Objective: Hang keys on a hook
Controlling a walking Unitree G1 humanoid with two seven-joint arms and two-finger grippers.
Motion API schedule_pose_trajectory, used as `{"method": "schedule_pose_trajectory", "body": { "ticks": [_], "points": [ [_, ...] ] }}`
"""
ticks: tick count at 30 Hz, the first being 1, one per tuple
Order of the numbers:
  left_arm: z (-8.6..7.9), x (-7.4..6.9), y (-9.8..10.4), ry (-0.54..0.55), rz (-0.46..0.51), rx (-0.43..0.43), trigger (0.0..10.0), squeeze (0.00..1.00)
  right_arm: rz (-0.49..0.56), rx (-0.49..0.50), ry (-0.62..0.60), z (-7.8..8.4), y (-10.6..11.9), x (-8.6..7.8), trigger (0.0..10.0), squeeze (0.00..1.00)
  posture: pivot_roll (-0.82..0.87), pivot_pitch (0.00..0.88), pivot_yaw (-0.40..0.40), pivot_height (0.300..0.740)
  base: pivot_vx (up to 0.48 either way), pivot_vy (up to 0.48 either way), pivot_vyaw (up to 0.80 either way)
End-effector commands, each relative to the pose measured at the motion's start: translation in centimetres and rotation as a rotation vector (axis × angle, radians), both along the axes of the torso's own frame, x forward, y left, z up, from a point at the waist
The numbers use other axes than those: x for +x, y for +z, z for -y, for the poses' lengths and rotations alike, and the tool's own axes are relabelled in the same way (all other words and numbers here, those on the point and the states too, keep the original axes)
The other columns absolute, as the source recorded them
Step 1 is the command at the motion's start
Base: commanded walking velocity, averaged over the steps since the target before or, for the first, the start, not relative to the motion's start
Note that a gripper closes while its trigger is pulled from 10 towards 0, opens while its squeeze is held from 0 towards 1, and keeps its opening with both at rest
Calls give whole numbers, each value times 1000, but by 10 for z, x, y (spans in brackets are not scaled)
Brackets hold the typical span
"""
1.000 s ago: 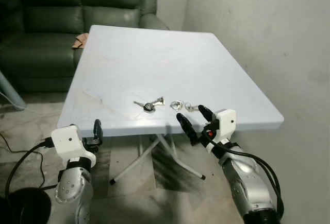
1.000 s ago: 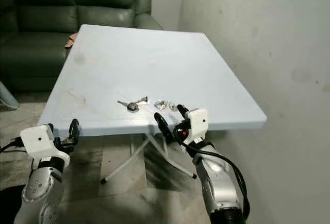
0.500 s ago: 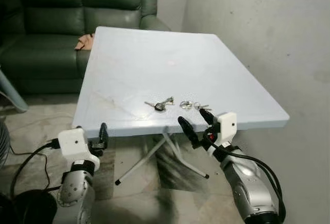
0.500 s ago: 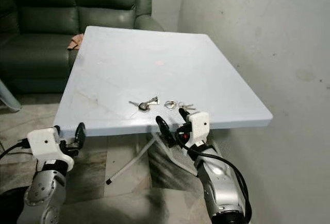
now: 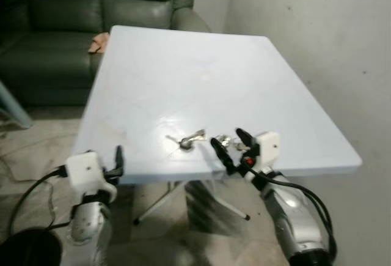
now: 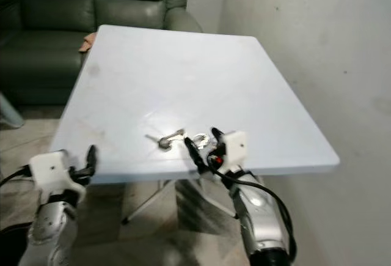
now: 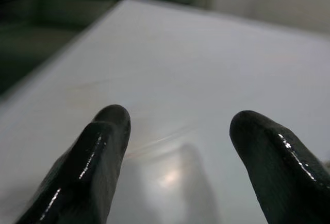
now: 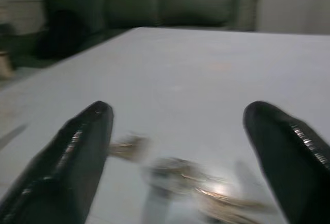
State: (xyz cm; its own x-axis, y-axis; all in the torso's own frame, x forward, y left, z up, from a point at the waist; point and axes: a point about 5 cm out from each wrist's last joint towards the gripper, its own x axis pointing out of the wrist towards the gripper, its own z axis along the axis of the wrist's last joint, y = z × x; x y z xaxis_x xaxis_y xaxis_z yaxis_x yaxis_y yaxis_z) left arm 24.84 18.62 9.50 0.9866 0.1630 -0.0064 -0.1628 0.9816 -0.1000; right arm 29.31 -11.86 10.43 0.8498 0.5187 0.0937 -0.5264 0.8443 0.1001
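Near the front edge of the pale table (image 5: 293,88), the keys (image 5: 201,139) are lying flat in a loose string: a darker key bunch (image 5: 186,140) toward my left and a shiny ring (image 6: 201,139) with a small key toward my right. My right gripper (image 5: 232,145) is hovering well above that edge with its two black fingers spread wide, and through its wrist camera the ring and keys (image 8: 180,175) are sitting between the fingertips, a little blurred, not yet touched. My left gripper (image 7: 180,167) is waiting at the table's near left corner, its fingers apart as well and nothing between them, only bare tabletop ahead. For this grab I am judging that the thing to do is come in low and level, so one finger slides along the tabletop under or against the ring rather than skating over it; flat metal on a smooth top will probably skid away if I pinch from too high. I am aiming for the ring, since closing on it should bring the whole bunch along. I am seeing no hook from here, so hanging comes later; behind the table the green sofa (image 5: 61,9) is standing well clear of my reach.
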Motion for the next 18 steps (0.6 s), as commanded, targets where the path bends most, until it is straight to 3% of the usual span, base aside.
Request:
{"method": "schedule_pose_trajectory", "body": {
  "ticks": [1,12,18],
  "points": [
    [9,-1,2,-21,3,1,10000,0,-25,-18,-22,10,-5,-1,10000,0,22,0,-87,740,0,0,0],
    [10,0,2,-15,-6,20,10000,0,-36,-65,-10,15,-5,2,10000,0,20,0,-89,740,0,0,0],
    [17,1,1,-85,-14,18,10000,0,-48,-125,9,21,1,17,10000,0,20,0,-93,740,0,0,0]
  ]
}}
